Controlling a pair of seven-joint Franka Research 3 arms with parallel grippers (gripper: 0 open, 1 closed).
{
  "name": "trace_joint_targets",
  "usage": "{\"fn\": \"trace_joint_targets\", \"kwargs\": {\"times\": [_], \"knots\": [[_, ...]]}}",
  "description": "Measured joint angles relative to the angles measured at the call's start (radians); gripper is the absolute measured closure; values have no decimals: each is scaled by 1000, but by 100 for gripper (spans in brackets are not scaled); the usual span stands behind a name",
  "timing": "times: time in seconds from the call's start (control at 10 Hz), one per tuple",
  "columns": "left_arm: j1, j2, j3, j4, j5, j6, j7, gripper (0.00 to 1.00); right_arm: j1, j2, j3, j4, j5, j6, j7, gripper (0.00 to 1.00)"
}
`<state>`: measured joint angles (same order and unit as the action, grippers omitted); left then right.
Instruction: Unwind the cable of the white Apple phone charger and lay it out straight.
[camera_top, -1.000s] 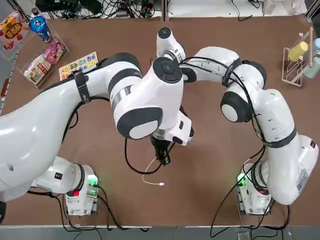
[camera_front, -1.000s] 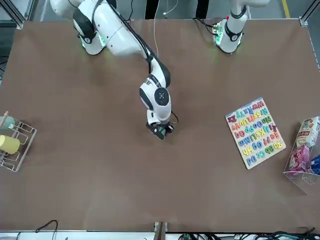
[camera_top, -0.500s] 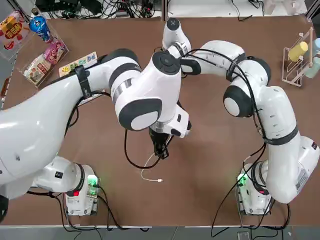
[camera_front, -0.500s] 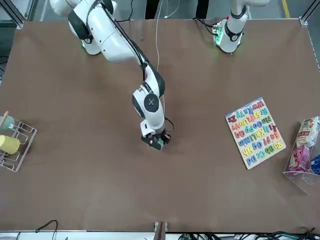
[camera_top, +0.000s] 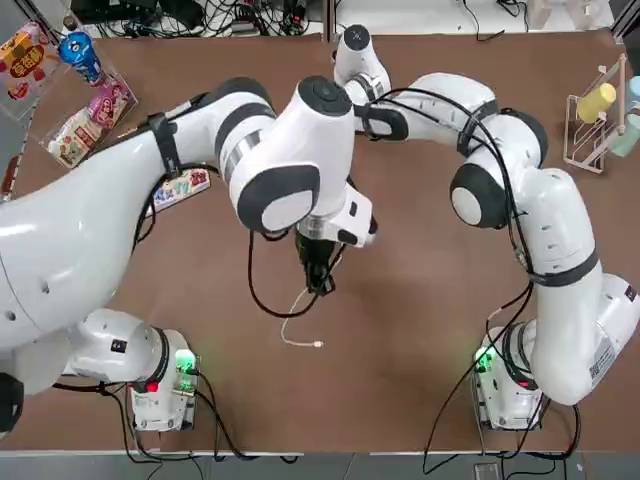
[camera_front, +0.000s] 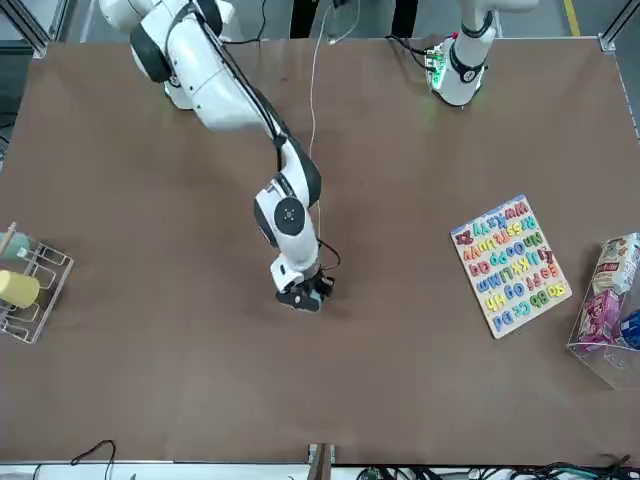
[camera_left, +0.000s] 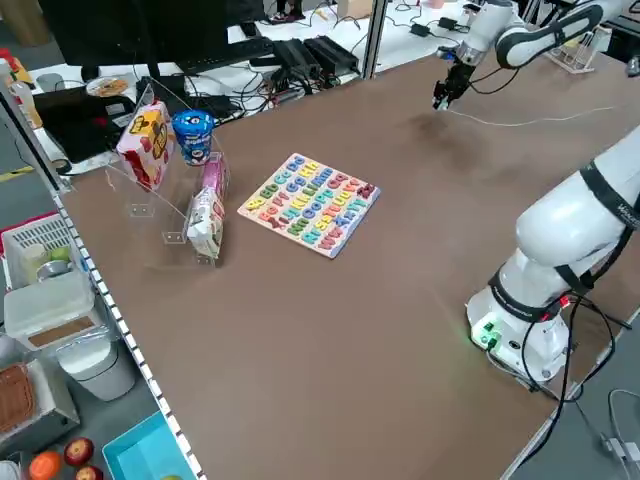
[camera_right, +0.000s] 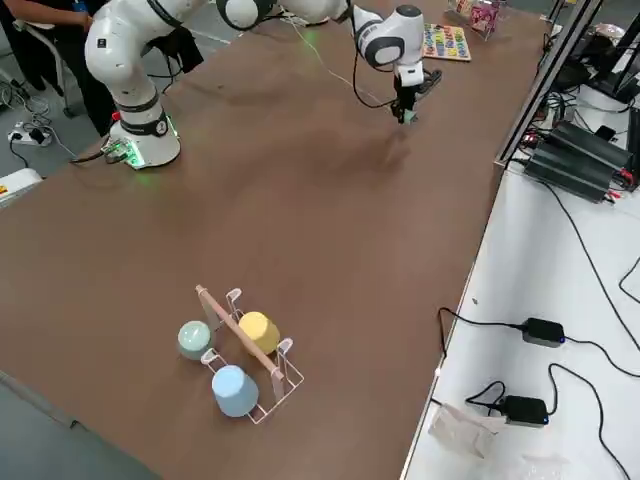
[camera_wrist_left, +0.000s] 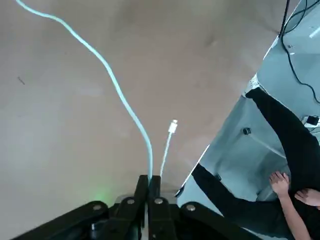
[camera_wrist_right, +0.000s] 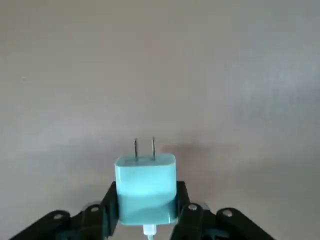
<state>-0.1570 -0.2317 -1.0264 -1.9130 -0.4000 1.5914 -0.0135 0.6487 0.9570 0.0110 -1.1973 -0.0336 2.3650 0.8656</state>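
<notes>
The white Apple phone charger (camera_wrist_right: 145, 187) sits between the fingers of my right gripper (camera_wrist_right: 145, 194), prongs pointing at the brown table. That right gripper (camera_front: 300, 296) hangs low over the middle of the table, toward its far side. From it the thin white cable (camera_front: 312, 95) runs back toward the bases. My left gripper (camera_top: 320, 277) is shut on the cable (camera_wrist_left: 107, 70) near its free end. A short curved tail (camera_top: 292, 325) hangs in the air and ends in the tiny connector (camera_top: 317, 345).
A colourful alphabet puzzle board (camera_front: 510, 265) lies on my left side. Beyond it stands a clear holder with snack packs (camera_front: 605, 300). A wire rack with cups (camera_front: 25, 280) stands at the far right. A person's hand (camera_wrist_left: 280, 182) shows off the table.
My right gripper has carried the charger farther from the bases. The left gripper and the cable's tail have followed the same way, and the cable between them looks straighter.
</notes>
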Motion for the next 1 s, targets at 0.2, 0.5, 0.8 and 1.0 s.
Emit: {"fn": "trace_joint_targets", "kwargs": {"times": [0.2, 0.5, 0.8, 1.0], "knots": [[12, 17, 1, -1, 16, 0, 1, 96, -8, 0, -16, 0, -4, 0, -38, 52], [12, 61, 0, -2, 30, -1, 1, 96, -29, 13, -25, -2, -5, 68, -73, 52], [20, 89, 1, -2, 65, 0, 1, 96, -33, 38, -39, -1, -7, 145, -81, 52], [31, 126, 1, -2, 89, 1, 4, 96, -32, 50, -41, -1, -8, 148, -92, 52]]}}
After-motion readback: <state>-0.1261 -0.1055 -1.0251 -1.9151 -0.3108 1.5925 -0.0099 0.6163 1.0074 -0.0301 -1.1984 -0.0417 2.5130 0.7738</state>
